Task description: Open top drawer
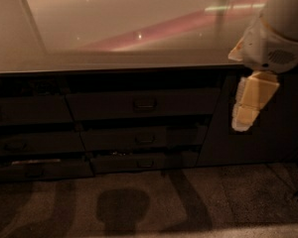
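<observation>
The top drawer (141, 104) is a wide dark grey front just under the counter edge, with a small loop handle (145, 103) at its centre. Its front sits level with the fronts around it. My gripper (247, 114) hangs at the right of the view, pale and cream-coloured, pointing down in front of the dark cabinet door. It is well to the right of the drawer handle and touches nothing.
Two shallower drawers (144, 139) sit below the top drawer, the lowest (145, 162) slightly out. More drawer fronts (25, 113) fill the left. A glossy countertop (124, 33) spans above. A dark cabinet door (283, 128) stands at right. Carpet (149, 202) covers the floor.
</observation>
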Controlling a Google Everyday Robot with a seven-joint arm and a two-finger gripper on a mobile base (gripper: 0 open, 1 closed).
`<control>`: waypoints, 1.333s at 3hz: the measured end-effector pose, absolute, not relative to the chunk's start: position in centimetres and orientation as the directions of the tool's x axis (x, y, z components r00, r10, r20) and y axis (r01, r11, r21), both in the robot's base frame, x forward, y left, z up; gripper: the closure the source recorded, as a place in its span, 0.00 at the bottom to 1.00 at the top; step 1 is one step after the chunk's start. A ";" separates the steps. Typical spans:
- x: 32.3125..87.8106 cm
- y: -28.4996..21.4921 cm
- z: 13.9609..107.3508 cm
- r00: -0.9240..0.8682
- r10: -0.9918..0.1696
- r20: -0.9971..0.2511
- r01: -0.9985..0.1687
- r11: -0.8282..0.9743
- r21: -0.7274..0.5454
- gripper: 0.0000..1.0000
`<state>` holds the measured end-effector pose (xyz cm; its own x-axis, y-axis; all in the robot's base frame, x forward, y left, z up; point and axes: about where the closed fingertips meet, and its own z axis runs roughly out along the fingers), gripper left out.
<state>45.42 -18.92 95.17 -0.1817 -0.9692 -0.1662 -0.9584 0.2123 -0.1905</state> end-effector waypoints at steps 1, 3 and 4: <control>47.6 -13.7 91.2 -0.082 -0.989 -0.125 -0.987 0.098 -0.129 0.00; 47.0 -13.0 90.2 -0.013 -0.995 -0.104 -0.980 0.033 -0.196 0.00; 46.0 -12.2 86.8 0.039 -0.990 -0.138 -0.971 -0.005 -0.241 0.00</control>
<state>46.04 -12.22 86.80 0.0393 -0.9896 -0.1383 -0.9705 -0.0048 -0.2409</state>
